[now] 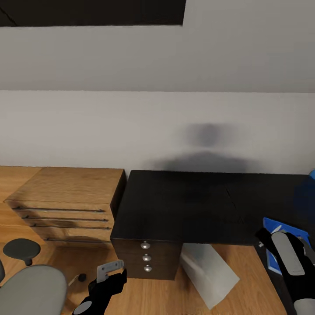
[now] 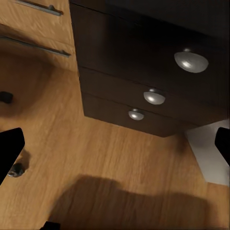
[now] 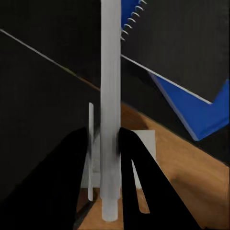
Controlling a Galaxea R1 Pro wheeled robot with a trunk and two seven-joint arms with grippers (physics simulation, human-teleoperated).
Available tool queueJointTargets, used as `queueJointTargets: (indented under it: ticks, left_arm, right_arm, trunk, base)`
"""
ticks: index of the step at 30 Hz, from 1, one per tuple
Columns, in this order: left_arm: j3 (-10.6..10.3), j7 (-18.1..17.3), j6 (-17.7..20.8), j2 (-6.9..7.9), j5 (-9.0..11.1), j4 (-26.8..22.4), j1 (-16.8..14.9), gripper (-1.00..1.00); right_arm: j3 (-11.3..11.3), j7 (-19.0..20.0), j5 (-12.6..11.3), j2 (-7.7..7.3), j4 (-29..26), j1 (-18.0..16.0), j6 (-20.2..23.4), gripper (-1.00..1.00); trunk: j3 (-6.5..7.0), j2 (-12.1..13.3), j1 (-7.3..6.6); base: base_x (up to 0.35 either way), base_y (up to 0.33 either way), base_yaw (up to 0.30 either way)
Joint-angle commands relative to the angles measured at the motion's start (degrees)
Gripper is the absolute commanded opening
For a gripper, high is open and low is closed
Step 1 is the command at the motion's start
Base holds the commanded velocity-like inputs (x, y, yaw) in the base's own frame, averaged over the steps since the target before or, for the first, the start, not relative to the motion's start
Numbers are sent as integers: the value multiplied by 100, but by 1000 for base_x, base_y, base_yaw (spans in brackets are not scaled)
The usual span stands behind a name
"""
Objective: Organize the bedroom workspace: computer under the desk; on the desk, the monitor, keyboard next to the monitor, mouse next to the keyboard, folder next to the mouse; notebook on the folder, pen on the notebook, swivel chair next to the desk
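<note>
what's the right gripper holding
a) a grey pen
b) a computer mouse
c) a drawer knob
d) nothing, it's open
a: in the right wrist view the right gripper has its dark fingers closed on both sides of a long, slim grey pen, which runs straight out between them above the blue folder.

dresser (image 1: 65, 201) left of desk (image 1: 210, 205), chair (image 1: 33, 291) front-left
</note>
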Motion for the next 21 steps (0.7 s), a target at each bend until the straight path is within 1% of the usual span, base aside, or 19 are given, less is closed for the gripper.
queueJointTargets:
  ticks: [1,3,5,9,11,17,21]
  left_arm:
    - [-14,48,12,5,36,-9,-7,100]
    - [-15,48,12,3,41,-9,-7,100]
    - [-16,48,12,1,43,-9,-7,100]
    - [-19,48,12,0,45,-9,-7,100]
    - [-25,48,12,0,42,-7,-7,100]
    - [-31,49,12,-1,36,-2,-7,100]
    - [-45,48,12,-4,29,9,-7,100]
  right_arm:
    - [-49,-1,-43,-62,74,-6,26,-100]
    - [-106,39,-47,-164,336,-17,8,-100]
    - [-122,91,-48,-221,479,-25,-12,-100]
    - [-128,209,-32,-256,554,-29,-23,-100]
    - [-126,310,-21,-261,571,-30,-26,-100]
    - [-72,364,6,-257,573,-31,-27,-100]
    - [-50,379,112,-248,570,-31,-34,-100]
  trunk:
    - [-9,-8,2]
    - [-9,-8,2]
    - [-9,-8,2]
    - [-9,-8,2]
    - [-9,-8,2]
    - [-9,-8,2]
    - [-9,-8,2]
  base:
    - [0,0,-293]
    - [0,0,-293]
    - [0,0,-293]
    - [0,0,-292]
    - [0,0,-189]
    - [0,0,-48]
    - [0,0,-5]
